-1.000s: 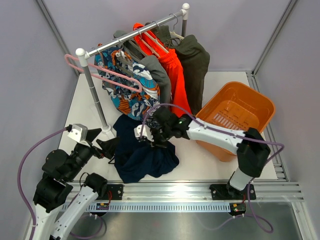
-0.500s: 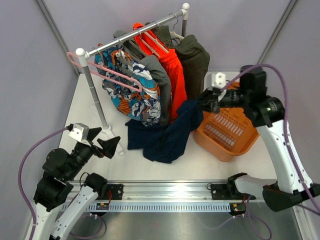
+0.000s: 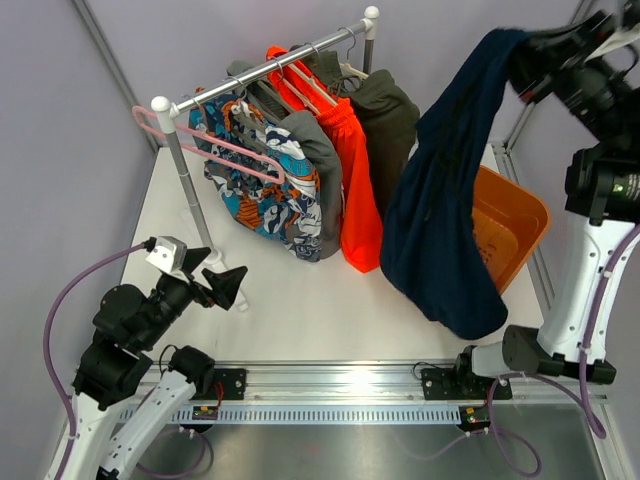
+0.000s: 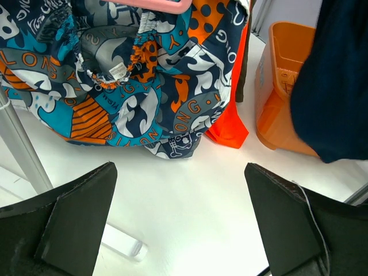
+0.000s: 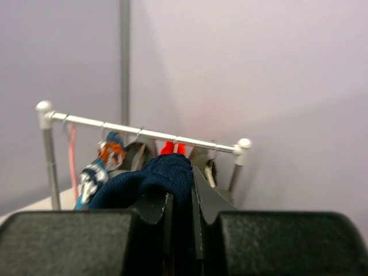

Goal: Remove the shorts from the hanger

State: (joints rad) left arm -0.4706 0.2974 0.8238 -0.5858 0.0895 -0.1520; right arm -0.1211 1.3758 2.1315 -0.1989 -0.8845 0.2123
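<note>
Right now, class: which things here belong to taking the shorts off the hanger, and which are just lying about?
Job: navy shorts, pink hanger, right claw holding them.
Lying about: patterned shorts, orange garment, olive garment, basket, rack, idle left claw.

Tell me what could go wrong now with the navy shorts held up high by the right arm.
The right gripper pinches only a small fold of the navy shorts, with most fabric hanging free, so they might slip out. The long loose end hangs near the dark olive garment on the rack and could brush or snag it. It could also catch the orange basket rim.
</note>
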